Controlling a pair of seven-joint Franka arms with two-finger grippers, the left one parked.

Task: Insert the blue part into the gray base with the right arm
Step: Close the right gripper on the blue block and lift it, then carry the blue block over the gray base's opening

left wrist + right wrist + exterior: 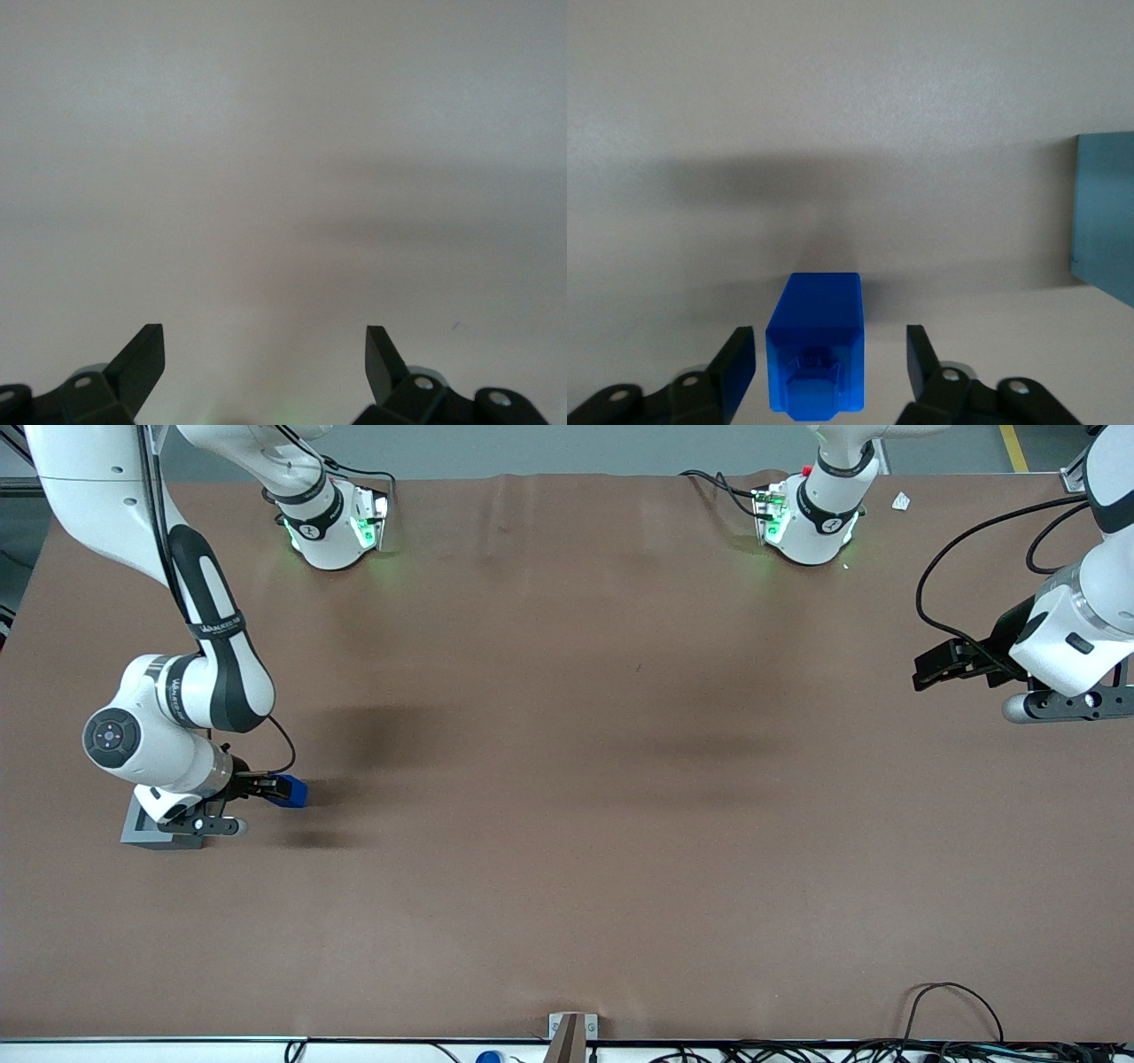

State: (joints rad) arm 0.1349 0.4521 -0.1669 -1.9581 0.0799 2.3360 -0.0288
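The blue part (292, 790) (815, 341) lies on the brown table, toward the working arm's end. My right gripper (270, 787) (831, 352) is low over the table and open, its two black fingers (737, 359) on either side of the blue part with a gap on each side. The gray base (151, 834) (1106, 217) stands on the table beside the gripper, a little nearer to the front camera. The arm's wrist (177, 775) hides part of it in the front view, and its top opening shows only in part.
Two arm bases (332, 522) (811, 518) stand at the table edge farthest from the front camera. A small white scrap (900, 501) lies near that edge. Cables (952, 1010) and a bracket (571, 1032) sit at the nearest edge.
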